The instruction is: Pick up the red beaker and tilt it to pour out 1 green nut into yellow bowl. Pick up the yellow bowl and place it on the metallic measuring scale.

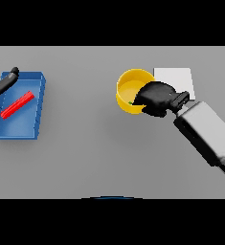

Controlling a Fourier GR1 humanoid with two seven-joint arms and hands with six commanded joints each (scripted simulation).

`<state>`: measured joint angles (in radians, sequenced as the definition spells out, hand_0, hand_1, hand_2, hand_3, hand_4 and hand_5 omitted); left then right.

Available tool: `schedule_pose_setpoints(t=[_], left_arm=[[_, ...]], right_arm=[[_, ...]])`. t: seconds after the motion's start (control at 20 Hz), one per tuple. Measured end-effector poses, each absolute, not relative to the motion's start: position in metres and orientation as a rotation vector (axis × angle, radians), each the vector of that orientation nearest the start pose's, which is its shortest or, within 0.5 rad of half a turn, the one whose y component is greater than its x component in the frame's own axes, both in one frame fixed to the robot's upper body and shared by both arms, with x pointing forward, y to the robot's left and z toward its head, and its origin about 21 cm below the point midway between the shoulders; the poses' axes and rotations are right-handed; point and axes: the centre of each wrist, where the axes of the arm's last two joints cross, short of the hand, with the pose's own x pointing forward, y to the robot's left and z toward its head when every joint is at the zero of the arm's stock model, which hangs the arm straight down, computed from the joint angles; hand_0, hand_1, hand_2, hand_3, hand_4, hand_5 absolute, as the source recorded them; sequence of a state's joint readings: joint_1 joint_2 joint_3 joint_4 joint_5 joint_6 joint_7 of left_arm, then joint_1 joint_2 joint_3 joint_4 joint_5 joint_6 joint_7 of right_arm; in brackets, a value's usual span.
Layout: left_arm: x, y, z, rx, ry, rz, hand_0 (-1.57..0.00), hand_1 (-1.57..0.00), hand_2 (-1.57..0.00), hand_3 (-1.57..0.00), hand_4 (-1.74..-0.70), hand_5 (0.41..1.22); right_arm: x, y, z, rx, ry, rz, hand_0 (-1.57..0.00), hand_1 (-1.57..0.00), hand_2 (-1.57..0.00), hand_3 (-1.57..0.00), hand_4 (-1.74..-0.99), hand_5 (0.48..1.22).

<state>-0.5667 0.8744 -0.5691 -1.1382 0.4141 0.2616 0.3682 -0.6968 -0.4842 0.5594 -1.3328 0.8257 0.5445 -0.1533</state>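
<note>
- Head view: the right hand [154, 98] sits at the right rim of the yellow bowl [128, 86], fingers curled over that rim and dipping inside, so it appears clamped on the bowl wall.
- A speck of green shows just inside the bowl at the fingertips; it may be the nut [130, 102], though it is too small to be sure.
- The scale [181, 79], a pale square plate, lies just behind and to the right of the bowl; its left edge touches or slips under the bowl's rim, which I cannot settle from here.
- So the move in hand looks like the second step: carry the bowl a short way right and back onto the plate. The right hand is the nearer one and already lies between bowl and scale.
- The red beaker [17, 105] lies on its side in a blue tray [18, 131] at far left, long axis running diagonally.
- The left hand [3, 82] hovers at the tray's back-left corner, fingers straight and spread, holding nothing.
</note>
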Motion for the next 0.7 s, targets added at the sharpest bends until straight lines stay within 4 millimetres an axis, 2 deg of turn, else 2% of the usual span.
schedule_pose_setpoints(t=[0.1, 0.2, 0.4, 0.7], left_arm=[[0.349, 0.342, 0.103, 0.586, -1.129, -0.403, 0.00, 0.00, 0.00, 0.00, -0.72, 0.694], [0.349, 0.340, 0.102, 0.580, -1.131, -0.411, 0.00, 0.00, 0.00, 0.00, -0.73, 0.704], [0.349, 0.338, 0.103, 0.583, -1.133, -0.406, 0.00, 0.00, 0.00, 0.00, -0.73, 0.717], [0.348, 0.336, 0.107, 0.593, -1.117, -0.392, 0.00, 0.00, 0.00, 0.00, -0.74, 0.738]], right_arm=[[0.356, -0.167, 0.122, -0.516, -1.292, 2.010, -1.56, -1.57, -1.53, -1.16, -1.740, 1.220], [0.362, -0.181, 0.127, -0.569, -1.288, 1.988, -1.57, -1.57, -1.52, -1.15, -1.741, 1.220], [0.377, -0.198, 0.131, -0.639, -1.297, 1.917, -1.57, -1.57, -1.53, -1.15, -1.741, 1.221], [0.398, -0.233, 0.119, -0.721, -1.259, 1.830, -1.57, -1.57, -1.55, -1.15, -1.741, 1.221]])
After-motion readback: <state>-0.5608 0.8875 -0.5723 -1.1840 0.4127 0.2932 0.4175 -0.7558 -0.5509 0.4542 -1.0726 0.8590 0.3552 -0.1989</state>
